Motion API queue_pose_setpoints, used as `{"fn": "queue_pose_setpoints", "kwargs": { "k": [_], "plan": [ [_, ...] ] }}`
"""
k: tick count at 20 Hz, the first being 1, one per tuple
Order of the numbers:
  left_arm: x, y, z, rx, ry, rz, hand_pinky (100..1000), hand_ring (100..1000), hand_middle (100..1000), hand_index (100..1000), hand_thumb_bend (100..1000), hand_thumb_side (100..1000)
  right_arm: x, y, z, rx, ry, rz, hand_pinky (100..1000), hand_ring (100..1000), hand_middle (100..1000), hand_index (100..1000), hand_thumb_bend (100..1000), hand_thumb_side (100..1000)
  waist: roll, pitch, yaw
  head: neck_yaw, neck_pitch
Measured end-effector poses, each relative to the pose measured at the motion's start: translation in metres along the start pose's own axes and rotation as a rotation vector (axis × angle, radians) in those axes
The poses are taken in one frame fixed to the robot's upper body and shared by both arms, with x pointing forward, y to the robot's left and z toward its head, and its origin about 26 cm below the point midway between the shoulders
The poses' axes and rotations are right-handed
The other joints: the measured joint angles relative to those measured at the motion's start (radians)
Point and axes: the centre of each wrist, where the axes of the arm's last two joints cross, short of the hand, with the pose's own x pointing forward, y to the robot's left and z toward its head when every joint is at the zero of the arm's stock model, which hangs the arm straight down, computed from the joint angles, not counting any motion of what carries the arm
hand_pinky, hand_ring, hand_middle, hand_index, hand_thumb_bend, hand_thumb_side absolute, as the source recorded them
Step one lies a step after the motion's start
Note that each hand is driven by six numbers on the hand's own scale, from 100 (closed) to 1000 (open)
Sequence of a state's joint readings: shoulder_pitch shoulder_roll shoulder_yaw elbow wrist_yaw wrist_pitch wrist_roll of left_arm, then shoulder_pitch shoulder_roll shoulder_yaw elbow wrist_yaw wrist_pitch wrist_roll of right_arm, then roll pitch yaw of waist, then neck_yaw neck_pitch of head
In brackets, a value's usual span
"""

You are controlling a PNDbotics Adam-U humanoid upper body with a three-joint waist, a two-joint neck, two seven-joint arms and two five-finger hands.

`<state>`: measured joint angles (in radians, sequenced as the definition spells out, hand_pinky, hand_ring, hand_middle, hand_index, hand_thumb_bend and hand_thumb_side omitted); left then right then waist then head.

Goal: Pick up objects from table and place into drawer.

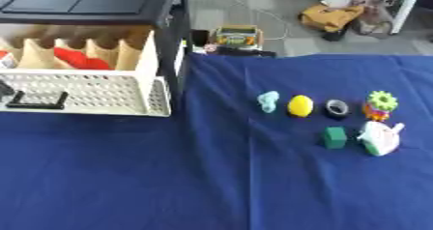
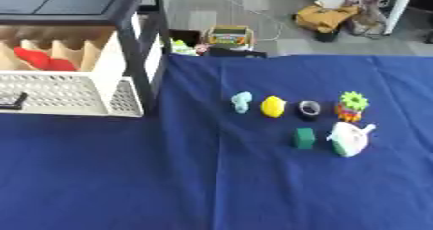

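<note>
Currently only a gripper's tip shows; drawer (image 1: 93, 94) pulled open at left, lemon (image 1: 300, 106), green block (image 1: 335, 137), tape roll (image 1: 338, 108) on worktop (image 1: 211, 176).

Even bright light, soft shadows, whole pic slightly blurred, no glare.

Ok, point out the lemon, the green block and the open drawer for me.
lemon (image 1: 299, 106), left eye view, middle of its yellow skin.
green block (image 1: 335, 137), left eye view, its front face.
drawer (image 1: 93, 91), left eye view, its perforated white front wall.
</note>
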<state>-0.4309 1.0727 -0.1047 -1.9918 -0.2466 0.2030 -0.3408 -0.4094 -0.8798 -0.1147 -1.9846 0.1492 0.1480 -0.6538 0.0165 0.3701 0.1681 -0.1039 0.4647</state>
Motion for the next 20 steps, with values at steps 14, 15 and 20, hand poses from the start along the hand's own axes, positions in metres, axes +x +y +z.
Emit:
{"fn": "queue_pose_setpoints", "kwargs": {
  "k": [14,15,20],
  "plan": [
    [0.008,-0.016,-0.006,-0.383,0.089,-0.012,356,491,566,871,204,1000,-0.009,0.004,0.016,-0.053,0.037,-0.017,640,678,619,744,100,1000,0.007,0.013,-0.007,0.024,-0.018],
    [0.009,-0.017,-0.006,-0.395,0.093,-0.011,370,528,590,891,209,1000,-0.009,0.004,0.016,-0.054,0.038,-0.017,640,678,618,744,100,1000,0.007,0.014,-0.007,0.024,-0.018],
    [0.012,-0.021,-0.009,-0.439,0.108,-0.001,389,571,631,931,212,1000,-0.009,0.005,0.018,-0.058,0.045,-0.022,638,675,617,741,100,1000,0.008,0.018,-0.014,0.04,-0.019]
  ]
}}
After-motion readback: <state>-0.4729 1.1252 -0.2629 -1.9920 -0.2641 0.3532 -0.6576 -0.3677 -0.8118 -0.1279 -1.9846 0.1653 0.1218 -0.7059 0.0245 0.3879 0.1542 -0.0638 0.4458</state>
